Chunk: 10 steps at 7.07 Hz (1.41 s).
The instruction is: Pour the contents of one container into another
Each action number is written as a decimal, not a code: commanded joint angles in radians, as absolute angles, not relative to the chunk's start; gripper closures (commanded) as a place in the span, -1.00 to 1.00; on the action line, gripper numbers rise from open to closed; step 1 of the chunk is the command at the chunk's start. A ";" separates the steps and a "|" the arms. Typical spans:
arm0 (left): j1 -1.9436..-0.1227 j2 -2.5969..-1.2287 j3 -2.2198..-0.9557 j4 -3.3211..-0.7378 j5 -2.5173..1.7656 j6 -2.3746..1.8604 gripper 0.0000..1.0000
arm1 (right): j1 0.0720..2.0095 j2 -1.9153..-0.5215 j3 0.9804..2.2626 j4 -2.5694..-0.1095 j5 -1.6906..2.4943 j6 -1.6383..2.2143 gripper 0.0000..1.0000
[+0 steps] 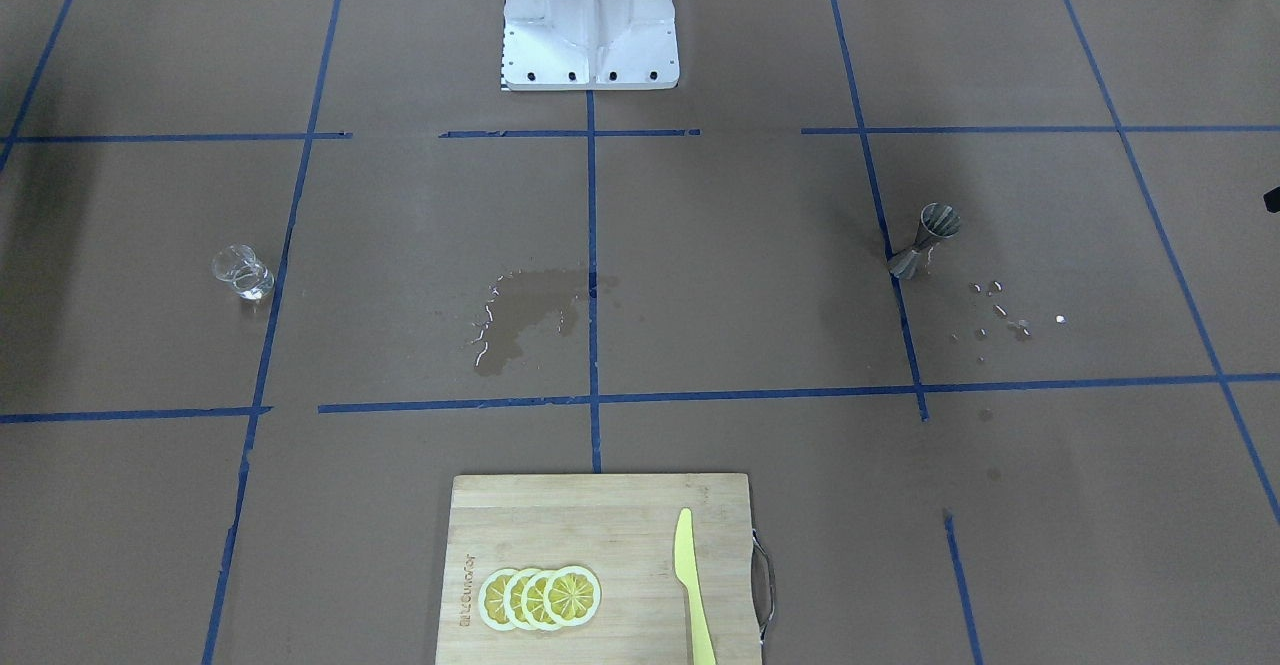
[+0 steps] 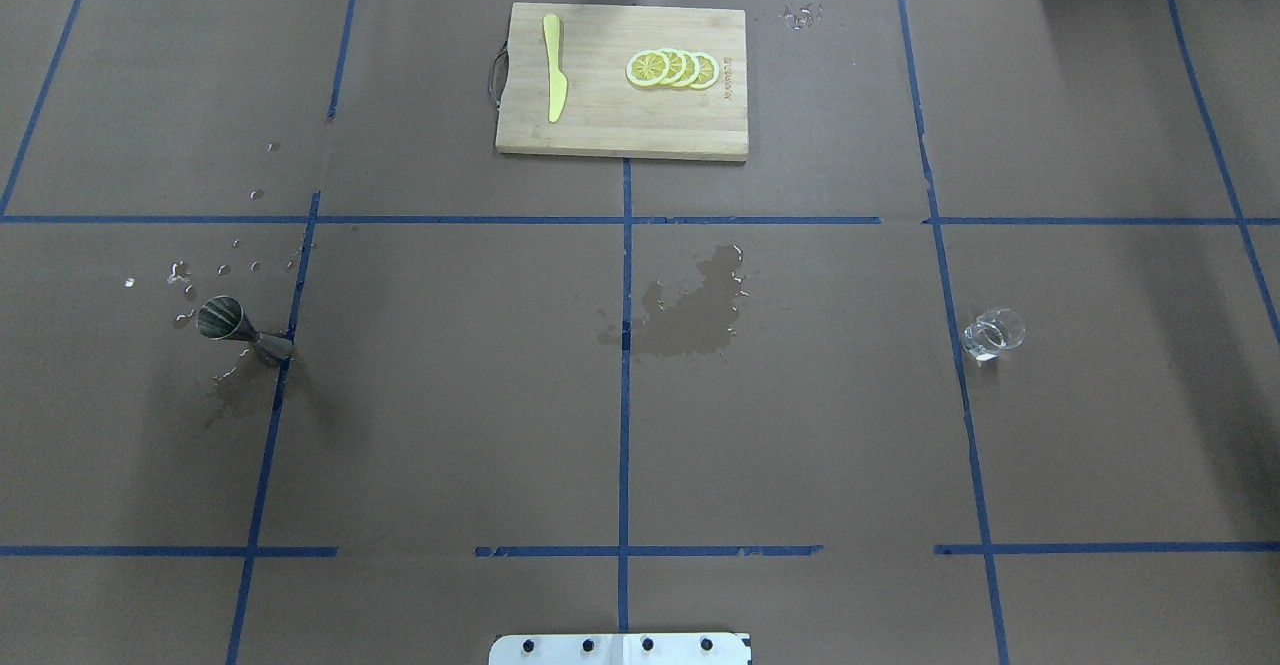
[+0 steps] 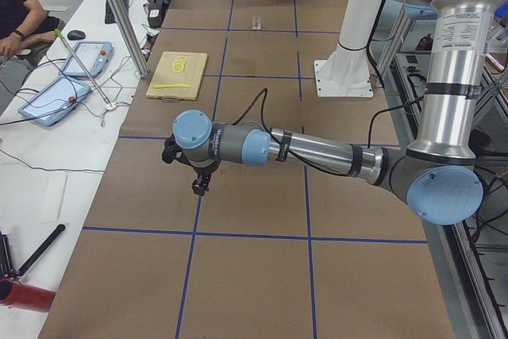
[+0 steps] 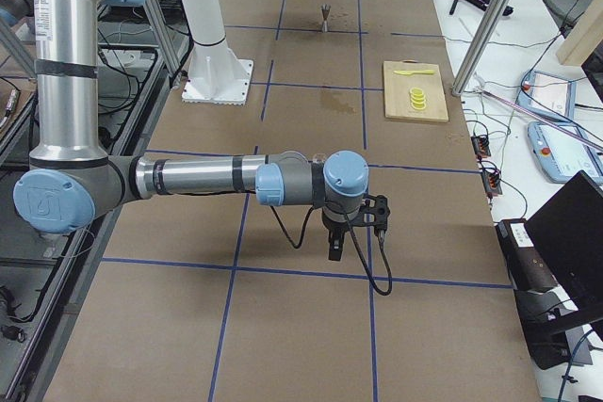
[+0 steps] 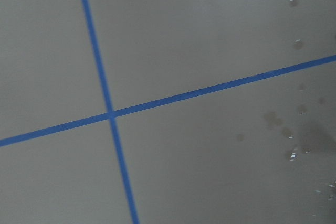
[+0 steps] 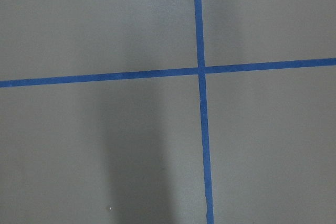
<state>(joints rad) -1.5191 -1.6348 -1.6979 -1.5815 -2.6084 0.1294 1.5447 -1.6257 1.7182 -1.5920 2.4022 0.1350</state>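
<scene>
Front view: glass tumbler [image 1: 242, 272] stands on my right side, metal jigger [image 1: 926, 239] on my left, well apart. One vessel per arm, I judge. Puddle [image 1: 525, 310] between them, droplets [image 1: 1005, 310] near jigger.
Overhead: cutting board [image 2: 621, 125] at far edge.
Side views: my left gripper [image 3: 198, 180] and right gripper [image 4: 335, 242] hover over brown paper [image 3: 254, 275], neither vessel in hand. Right one open; left one open or closed, cannot tell.
Wrist views: blue tape [image 5: 107, 111], plus droplets in the left one.

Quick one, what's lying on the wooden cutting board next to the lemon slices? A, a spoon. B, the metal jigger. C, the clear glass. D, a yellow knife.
D: a yellow knife lies on the cutting board beside the lemon slices, while the jigger and the glass both stand off the board, on opposite sides of the table.
</scene>
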 commanded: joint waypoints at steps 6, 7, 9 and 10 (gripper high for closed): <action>-1.122 -1.605 -1.739 -2.356 -2.242 -0.514 -0.97 | 1.545 -1.626 1.727 -1.591 2.404 0.135 -1.00; -1.062 -1.486 -1.752 -2.622 -2.118 -0.610 -0.97 | 1.545 -1.626 1.720 -1.592 2.404 0.133 -1.00; -0.939 -1.448 -1.787 -2.775 -1.993 -0.784 -0.99 | 1.545 -1.628 1.713 -1.566 2.404 0.135 -1.00; -0.802 -1.440 -1.845 -2.775 -1.813 -0.919 -0.98 | 1.545 -1.628 1.718 -1.566 2.404 0.137 -1.00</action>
<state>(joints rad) -0.9370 -1.4546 -1.7895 -2.7418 -1.9765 -0.7663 1.5448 -1.6270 1.7161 -1.5712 2.4037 0.1352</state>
